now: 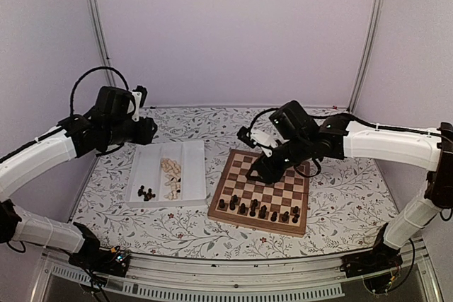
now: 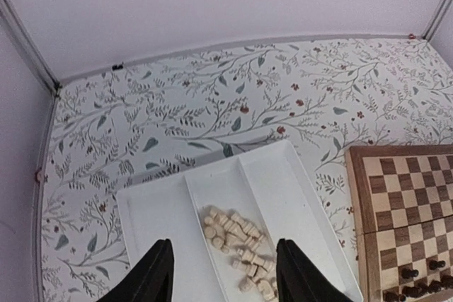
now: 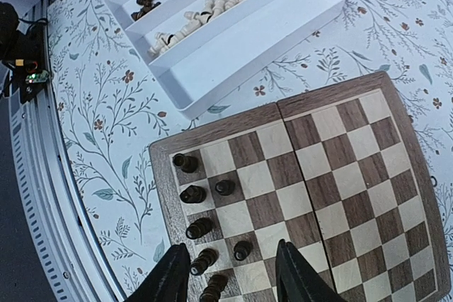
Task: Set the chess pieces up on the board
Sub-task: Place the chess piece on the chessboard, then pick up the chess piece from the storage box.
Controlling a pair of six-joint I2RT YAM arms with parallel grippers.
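Observation:
The board [image 1: 272, 183] lies right of centre, with several dark chess pieces [image 1: 259, 211] standing along its near rows. My right gripper [image 3: 230, 249] hangs open over the board. A dark pawn [image 3: 242, 250] stands free on a square below its jaws, beside other dark pieces [image 3: 192, 194]. My left gripper [image 2: 223, 245] is open above the white tray [image 2: 297, 196], with nothing between its fingers. Pale pieces [image 2: 237, 242] lie heaped in the tray's middle compartment. A few dark pieces [image 1: 145, 192] lie in its left compartment.
A floral cloth [image 1: 340, 189] covers the table. A metal rail [image 1: 233, 281] runs along the near edge, with a small electronics box [image 3: 28, 68] on it. The tray's [image 1: 193, 175] right compartment holds nothing. Pale lilac walls and frame posts [image 1: 95, 26] close in the back.

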